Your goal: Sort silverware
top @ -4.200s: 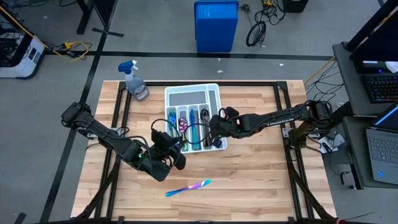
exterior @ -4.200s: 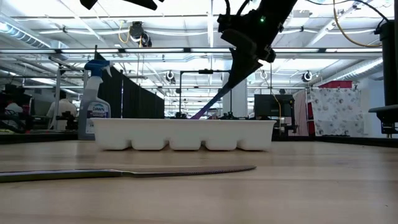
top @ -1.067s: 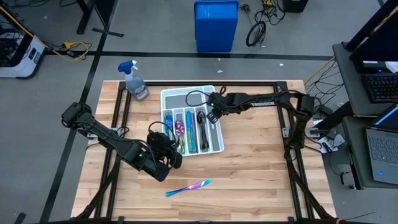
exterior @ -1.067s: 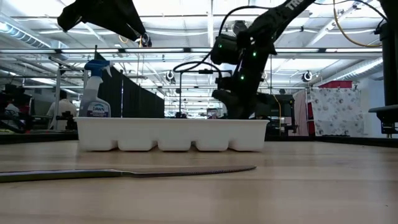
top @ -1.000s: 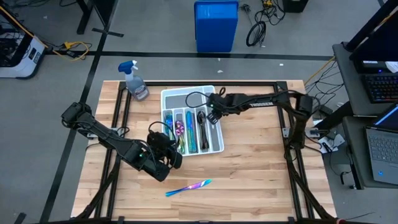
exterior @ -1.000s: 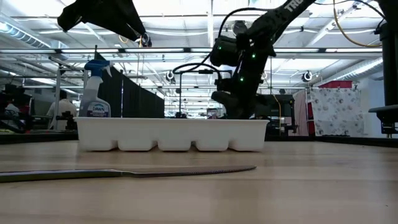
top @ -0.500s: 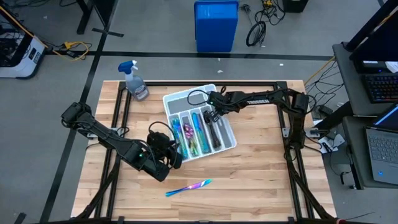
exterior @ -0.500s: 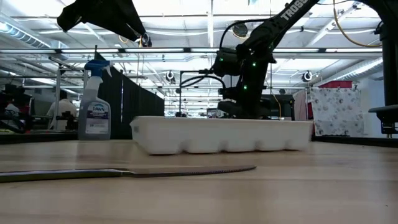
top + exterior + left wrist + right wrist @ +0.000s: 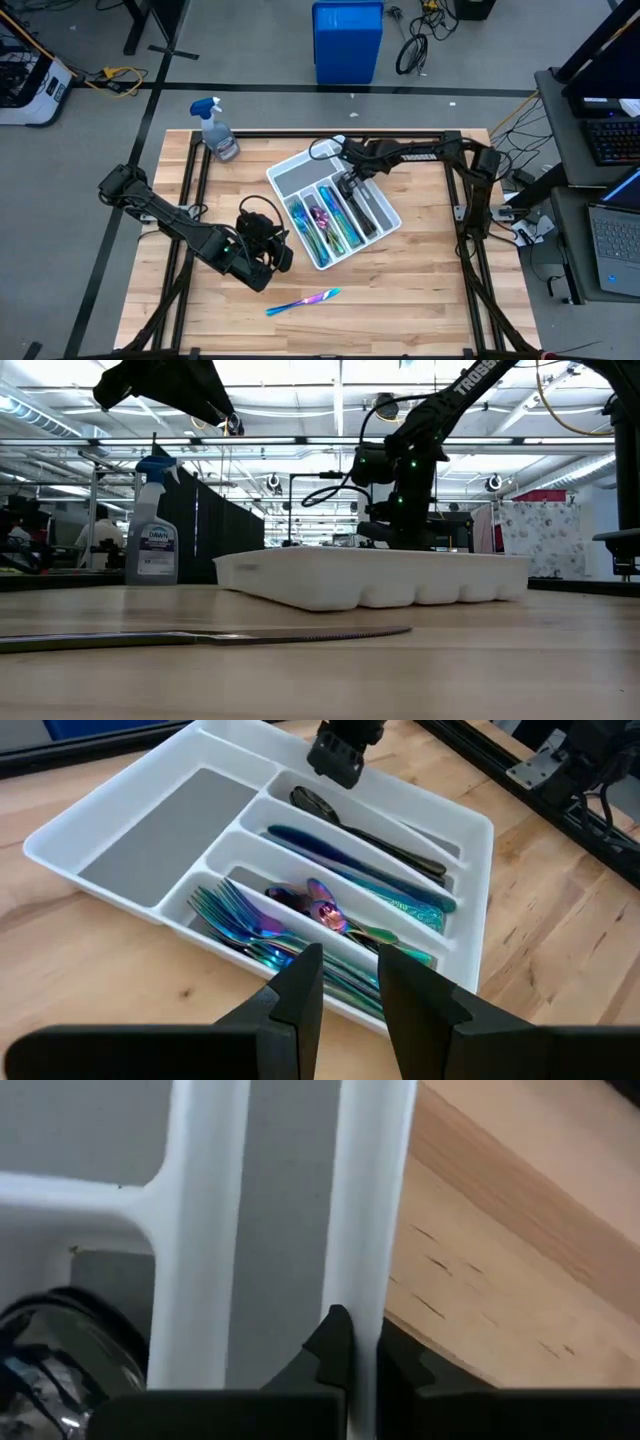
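In the high view, the white tray (image 9: 283, 176) lies turned on the table, its long compartments running diagonally from the far left toward the near right, and most of the silverware (image 9: 330, 225) rests inside them. One knife (image 9: 303, 300) lies alone on the bare wood near the front edge, with its long axis almost across the table, the handle end toward the left. The left gripper (image 9: 268, 250) hangs just beside the tray's near-left corner, and the loose knife is close in front of it, so I judge the left arm is the nearer one for this piece. The right gripper (image 9: 347, 186) is at the tray's far-right long wall, well apart from the knife. In the low view, the knife (image 9: 200, 638) stretches across the front of the picture, flat on the wood, and the tray (image 9: 380, 586) stands behind it with the right arm coming down onto it. In the left wrist view, the left gripper (image 9: 350, 982) is empty, its fingers only a narrow way apart, and it looks over the tray (image 9: 140, 850); forks, small spoons, blue knives and a dark spoon (image 9: 365, 832) lie each along their own compartment. The loose knife does not show here. In the right wrist view, the right gripper (image 9: 358, 1342) is closed on the thin white tray wall (image 9: 372, 1210), with wood on one side of the wall.
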Robot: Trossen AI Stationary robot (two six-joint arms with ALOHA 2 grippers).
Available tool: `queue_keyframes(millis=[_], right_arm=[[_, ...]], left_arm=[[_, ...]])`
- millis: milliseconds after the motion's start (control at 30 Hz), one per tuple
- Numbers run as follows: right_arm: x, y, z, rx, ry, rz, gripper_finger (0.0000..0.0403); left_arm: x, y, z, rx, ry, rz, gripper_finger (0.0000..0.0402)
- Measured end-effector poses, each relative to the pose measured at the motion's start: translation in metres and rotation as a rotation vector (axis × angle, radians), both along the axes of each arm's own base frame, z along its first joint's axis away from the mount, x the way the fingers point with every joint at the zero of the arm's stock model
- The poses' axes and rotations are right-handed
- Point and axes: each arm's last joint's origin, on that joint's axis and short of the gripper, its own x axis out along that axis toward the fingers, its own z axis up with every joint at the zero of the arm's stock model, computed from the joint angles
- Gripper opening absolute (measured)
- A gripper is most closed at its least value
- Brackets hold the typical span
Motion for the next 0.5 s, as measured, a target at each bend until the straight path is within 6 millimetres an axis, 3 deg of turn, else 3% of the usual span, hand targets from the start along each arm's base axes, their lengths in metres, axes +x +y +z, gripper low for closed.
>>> queue_keyframes(millis=[500], right_arm=[[-0.013, -0.016, 0.01, 0.096, -0.137, -0.275, 0.0001]], left_arm=[[0.0, -0.001, 0.0, -0.023, 0.012, -0.013, 0.0084]])
